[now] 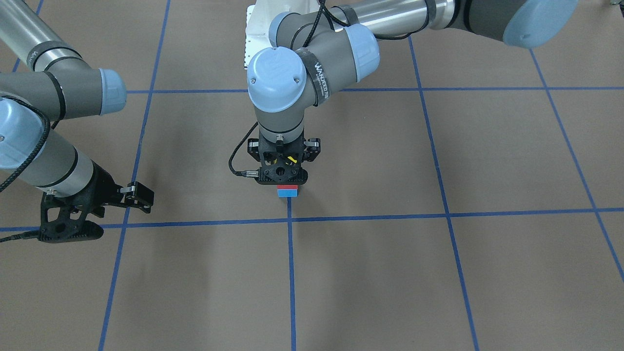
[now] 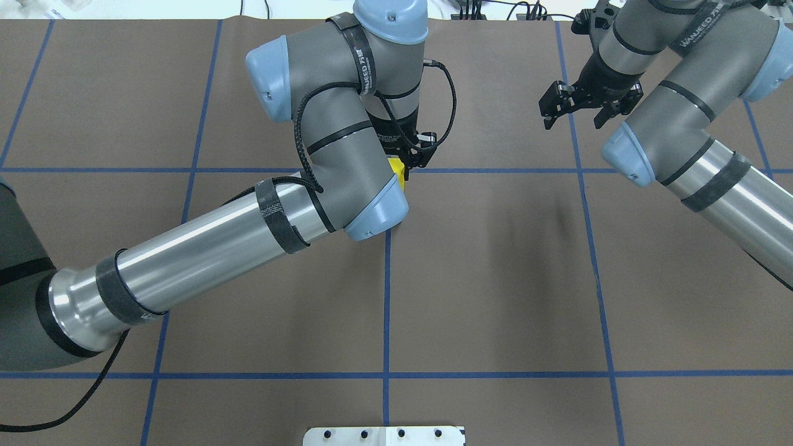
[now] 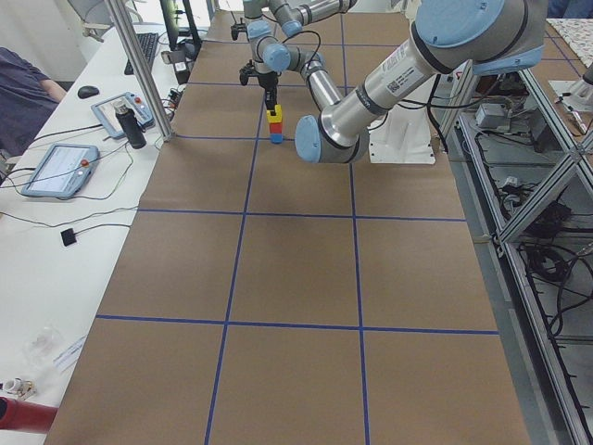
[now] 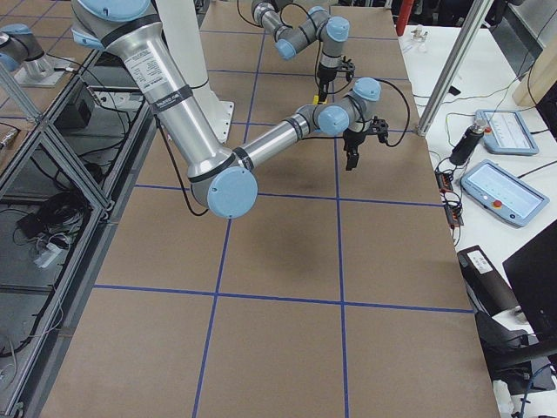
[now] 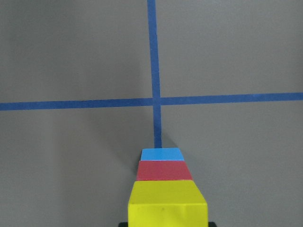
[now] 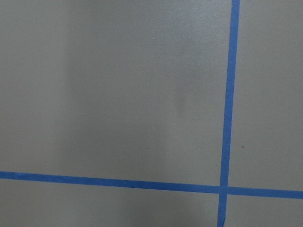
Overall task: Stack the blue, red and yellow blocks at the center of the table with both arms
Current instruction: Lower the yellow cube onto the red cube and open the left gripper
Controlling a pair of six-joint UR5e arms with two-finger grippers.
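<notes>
A yellow block (image 5: 167, 204) sits on a red block (image 5: 164, 170), which sits on a blue block (image 5: 162, 154), next to a crossing of blue tape lines. The stack also shows in the exterior left view (image 3: 274, 125). In the front-facing view only the red block (image 1: 287, 186) and the blue block (image 1: 287, 193) show below my left gripper (image 1: 283, 178). That gripper stands straight over the stack and is shut on the yellow block (image 2: 398, 174). My right gripper (image 2: 574, 119) is open and empty, well off to the side above the bare table.
The brown table (image 1: 390, 273) is marked with a grid of blue tape lines (image 1: 291, 273). My left arm's wrist (image 2: 372, 210) hangs over the area just in front of the stack. A white plate (image 2: 384, 435) lies at the near edge.
</notes>
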